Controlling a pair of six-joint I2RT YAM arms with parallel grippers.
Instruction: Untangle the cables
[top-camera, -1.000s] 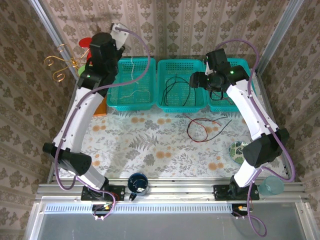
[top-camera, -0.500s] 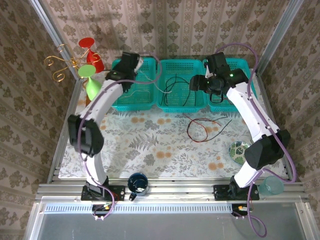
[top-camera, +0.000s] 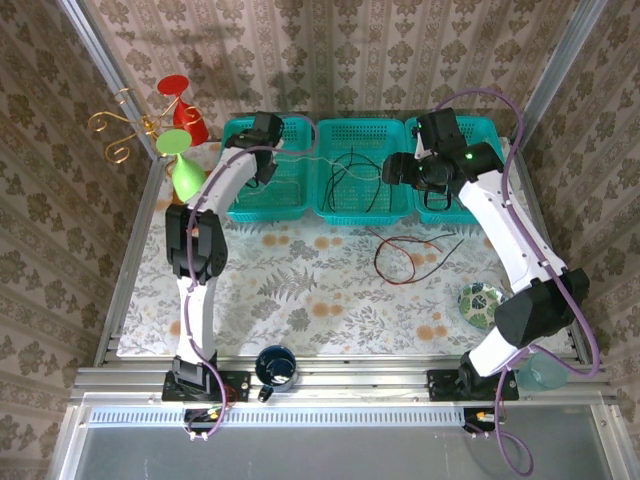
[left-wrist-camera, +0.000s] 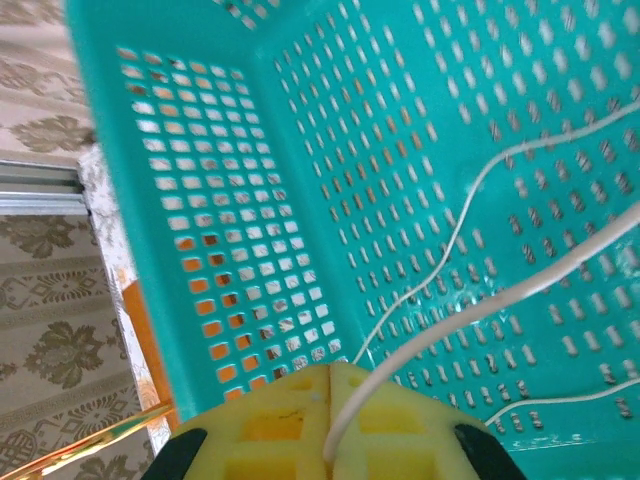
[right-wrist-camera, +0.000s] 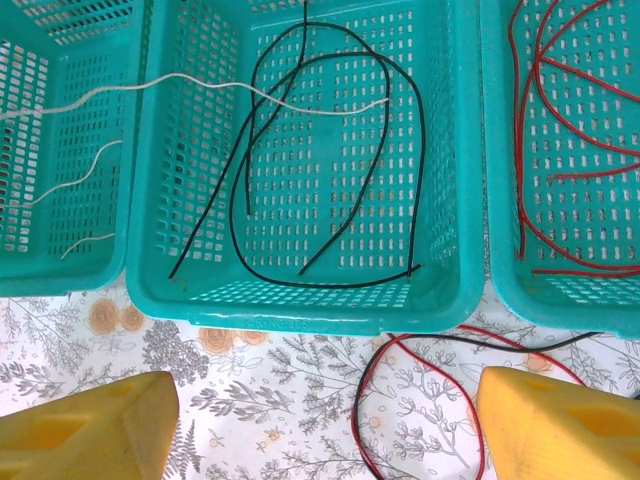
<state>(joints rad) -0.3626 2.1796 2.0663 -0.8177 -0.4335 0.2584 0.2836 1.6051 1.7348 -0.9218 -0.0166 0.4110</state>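
Left gripper (left-wrist-camera: 330, 378): clamped shut on a white cable (left-wrist-camera: 470, 215), pinched between the yellow pads over the left basket (left-wrist-camera: 200, 200). Right gripper (right-wrist-camera: 325, 430): jaws wide apart, nothing in them, hanging over the right side of the middle basket (right-wrist-camera: 300, 315).

Cable locations:
- The held white cable runs right from the left basket, over the shared rim, and its free end lies across the black cables (right-wrist-camera: 400, 150) in the middle basket.
- Two more short white cables (right-wrist-camera: 75, 170) sit in the left basket.
- Red cables (right-wrist-camera: 540, 100) are in the right basket (right-wrist-camera: 560, 305).
- A red-and-black pair (right-wrist-camera: 420, 345) lies crossed on the table (top-camera: 300, 290), just near of the baskets.

Handling, my read: all are thin, light and limp with no push stiffness, so they can only be pulled. The smooth jacket may slide through the pads. The white tail could drag a black loop along with it or catch on the basket mesh.

For the pair on the table, grab the red loop away from the crossing. It lies flat, so the pinch has to come right down to the cloth.
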